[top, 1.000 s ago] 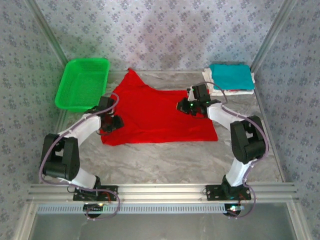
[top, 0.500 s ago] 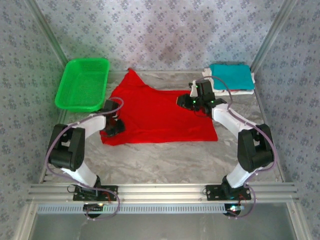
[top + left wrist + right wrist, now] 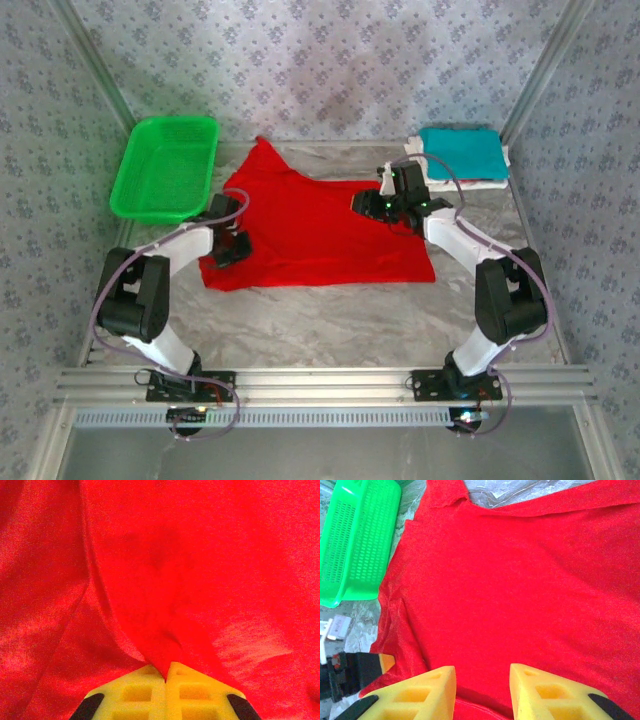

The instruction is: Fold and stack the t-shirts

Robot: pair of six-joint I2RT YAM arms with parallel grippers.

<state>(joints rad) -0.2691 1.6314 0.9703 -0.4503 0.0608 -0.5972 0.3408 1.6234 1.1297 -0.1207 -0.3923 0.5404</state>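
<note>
Right now your left gripper (image 3: 232, 246) is clamped shut on a pinch of the red shirt (image 3: 320, 225) at its left edge. In the left wrist view the yellow fingers (image 3: 135, 692) meet with a ridge of cloth drawn up between them. Your right gripper (image 3: 372, 205) sits over the far right part of the shirt. Its fingers (image 3: 422, 692) are partly spread, with nothing between them and only flat red cloth below.

The red shirt lies spread across the middle of the table (image 3: 330, 310), one corner trailing toward the back wall. The teal shirt (image 3: 462, 152) sits folded on the white shirt (image 3: 470, 183) in the far right corner.

Watch three things:
- **Thin pinch:** The left pinch looks thin. If it caught only a small tuck, or one layer, it may slip out once you pull.
- **One-sided lift:** Only one side is held. Lifting now would probably drag the shirt into a bunch rather than fold it cleanly.
- **Right-hand grab:** The right gripper is over open cloth, not an edge. Closing there would likely gather a mid-panel wrinkle and skew the fold.

Mind the basket (image 3: 165, 170) too, since it stands just beside the left arm's path.
</note>
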